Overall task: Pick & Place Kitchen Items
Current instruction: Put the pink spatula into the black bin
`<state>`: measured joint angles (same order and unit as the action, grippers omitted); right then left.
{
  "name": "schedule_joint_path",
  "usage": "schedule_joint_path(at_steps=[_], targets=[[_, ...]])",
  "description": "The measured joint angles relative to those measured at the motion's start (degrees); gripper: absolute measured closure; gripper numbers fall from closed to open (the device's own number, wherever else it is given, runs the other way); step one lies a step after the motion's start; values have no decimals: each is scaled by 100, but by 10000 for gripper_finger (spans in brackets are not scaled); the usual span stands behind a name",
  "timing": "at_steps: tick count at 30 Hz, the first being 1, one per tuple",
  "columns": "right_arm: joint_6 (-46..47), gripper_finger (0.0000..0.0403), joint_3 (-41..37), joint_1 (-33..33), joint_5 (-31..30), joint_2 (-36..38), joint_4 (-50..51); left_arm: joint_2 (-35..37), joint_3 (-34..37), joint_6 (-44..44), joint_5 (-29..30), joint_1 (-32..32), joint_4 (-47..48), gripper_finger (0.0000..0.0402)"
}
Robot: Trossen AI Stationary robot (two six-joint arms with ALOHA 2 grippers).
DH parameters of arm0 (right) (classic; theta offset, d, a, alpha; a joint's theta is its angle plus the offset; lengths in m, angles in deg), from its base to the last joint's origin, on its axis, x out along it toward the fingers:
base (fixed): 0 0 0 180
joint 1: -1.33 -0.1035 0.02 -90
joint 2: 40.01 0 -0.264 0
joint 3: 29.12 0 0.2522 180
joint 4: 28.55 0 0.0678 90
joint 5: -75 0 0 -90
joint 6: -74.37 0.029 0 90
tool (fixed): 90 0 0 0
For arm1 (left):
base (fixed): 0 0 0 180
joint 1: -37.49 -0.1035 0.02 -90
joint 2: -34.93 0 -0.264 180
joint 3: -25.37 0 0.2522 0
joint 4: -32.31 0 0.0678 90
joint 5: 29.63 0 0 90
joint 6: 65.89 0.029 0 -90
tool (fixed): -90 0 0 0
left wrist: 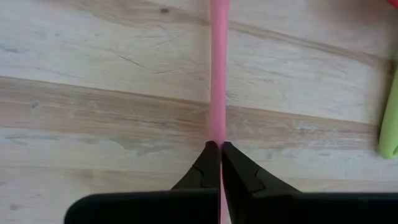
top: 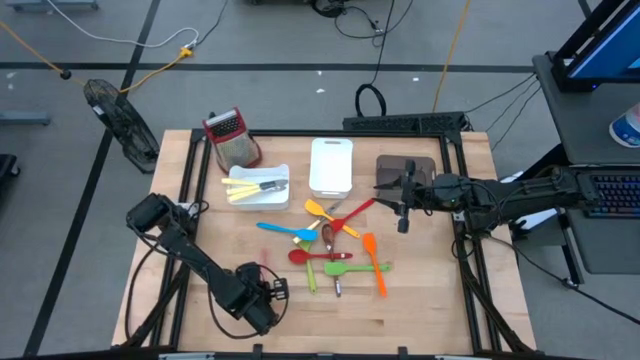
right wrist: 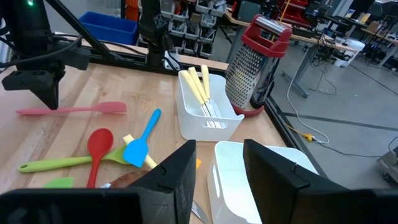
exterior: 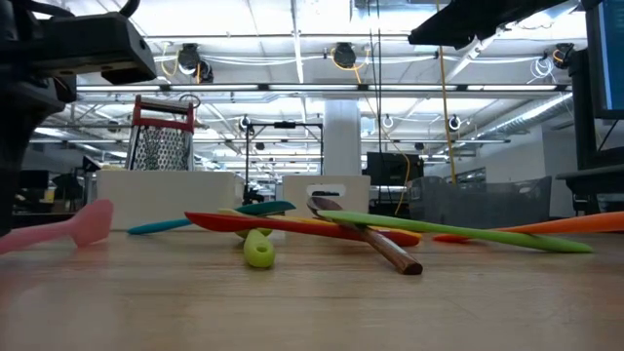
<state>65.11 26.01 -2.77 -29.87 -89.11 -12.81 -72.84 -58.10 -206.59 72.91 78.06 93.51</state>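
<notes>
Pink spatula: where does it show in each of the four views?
High view: pink spatula faint, by the left gripper.
Low view: far left on the table.
Left wrist view: its handle runs up from the shut fingers.
Right wrist view: at left, under the left gripper.
Shared landmark: the grater.

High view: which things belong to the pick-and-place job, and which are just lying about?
Job:
- pink silicone spatula, under the shut left gripper
- red spoon
- blue spatula
- orange spatula
- green spatula

Lying about:
- red-topped metal box grater
- white rectangular tray
</notes>
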Motion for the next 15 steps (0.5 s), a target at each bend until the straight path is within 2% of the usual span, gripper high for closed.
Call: schedule_joint_path(at_steps=[15], targets=[[1, 273, 0, -1, 0, 0, 0, 13, -15, 62, -306, -78, 133, 401]])
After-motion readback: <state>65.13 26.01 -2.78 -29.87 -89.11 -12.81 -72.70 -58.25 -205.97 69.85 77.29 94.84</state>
